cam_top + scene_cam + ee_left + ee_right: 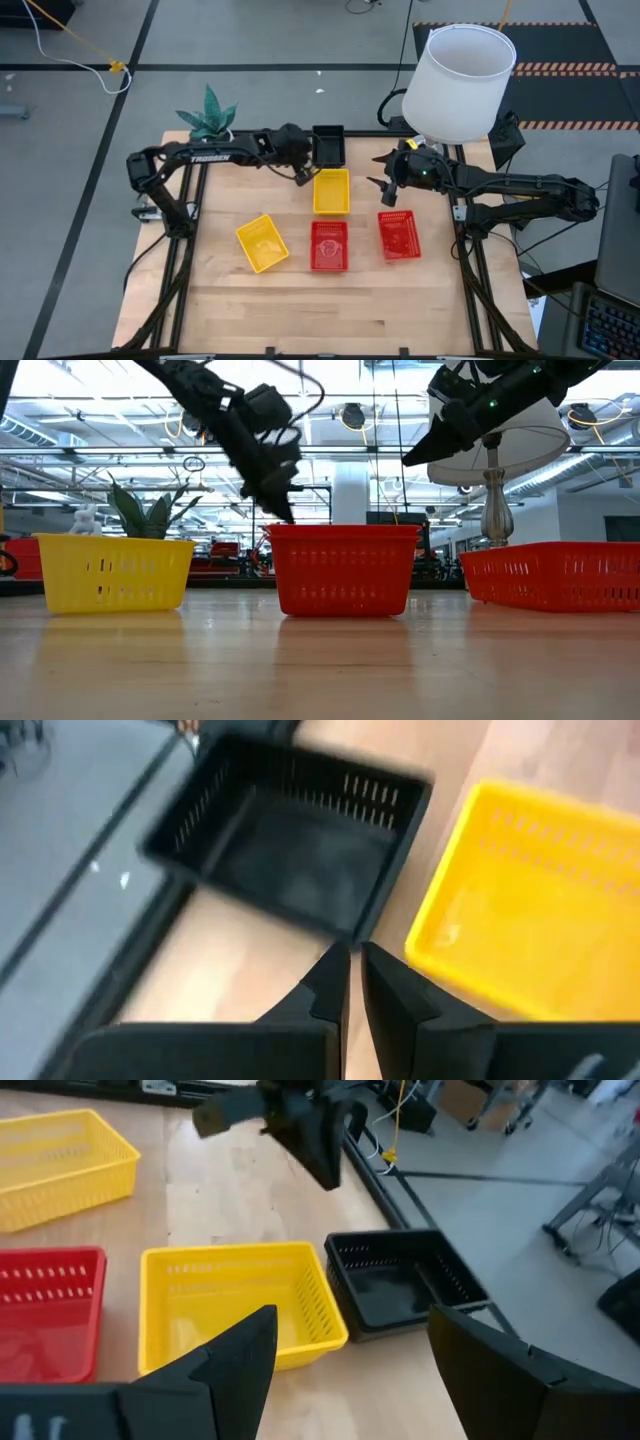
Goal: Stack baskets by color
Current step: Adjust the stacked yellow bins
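A black basket (328, 145) rests on its base at the table's far edge, and a yellow basket (331, 190) stands just in front of it. Nearer lie a second yellow basket (262, 242) and two red baskets (329, 245) (399, 235). My left gripper (300, 177) hangs shut and empty above the table, between the black basket (290, 850) and the yellow one (530, 900). My right gripper (384, 187) hovers open to the right of the far yellow basket (235, 1295) and holds nothing.
A white lampshade (462, 80) stands at the far right corner over my right arm. A small potted plant (208, 115) sits at the far left corner. Bare wood (330, 310) stretches along the table's near side.
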### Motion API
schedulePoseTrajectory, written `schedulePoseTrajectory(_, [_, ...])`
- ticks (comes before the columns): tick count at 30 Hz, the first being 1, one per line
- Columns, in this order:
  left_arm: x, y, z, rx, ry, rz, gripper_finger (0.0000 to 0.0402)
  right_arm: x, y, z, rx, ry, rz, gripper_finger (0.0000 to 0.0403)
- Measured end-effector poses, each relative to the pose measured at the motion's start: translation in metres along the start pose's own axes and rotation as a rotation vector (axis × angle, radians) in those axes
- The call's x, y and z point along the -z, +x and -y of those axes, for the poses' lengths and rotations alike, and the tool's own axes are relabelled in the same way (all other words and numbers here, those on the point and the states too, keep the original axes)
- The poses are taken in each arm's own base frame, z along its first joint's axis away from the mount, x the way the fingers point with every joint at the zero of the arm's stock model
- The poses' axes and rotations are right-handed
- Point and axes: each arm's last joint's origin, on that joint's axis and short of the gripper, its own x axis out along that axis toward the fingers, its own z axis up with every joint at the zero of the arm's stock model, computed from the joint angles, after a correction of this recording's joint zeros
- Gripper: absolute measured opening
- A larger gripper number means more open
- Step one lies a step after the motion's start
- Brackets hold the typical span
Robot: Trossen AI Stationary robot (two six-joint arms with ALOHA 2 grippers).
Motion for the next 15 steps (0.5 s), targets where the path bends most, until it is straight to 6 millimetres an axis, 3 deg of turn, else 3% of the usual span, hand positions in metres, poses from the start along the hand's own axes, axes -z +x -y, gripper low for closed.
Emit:
schedulePoseTrajectory(7, [0.042, -0.004, 0.02, 0.038, -0.059, -0.07, 0.002, 0.013, 0.005, -0.004, -0.022, 0.123, -0.039, 0.025])
schedulePoseTrajectory(10, [0.05, -0.016, 0.03, 0.059, -0.046, -0.063, 0.0007, 0.022, 0.016, -0.009, -0.078, 0.144, -0.056, 0.0229])
schedulePoseTrajectory(15, [0.043, -0.052, 0.041, 0.096, -0.059, 0.004, 0.0009, 0.032, 0.044, -0.021, -0.136, 0.151, -0.099, 0.0161])
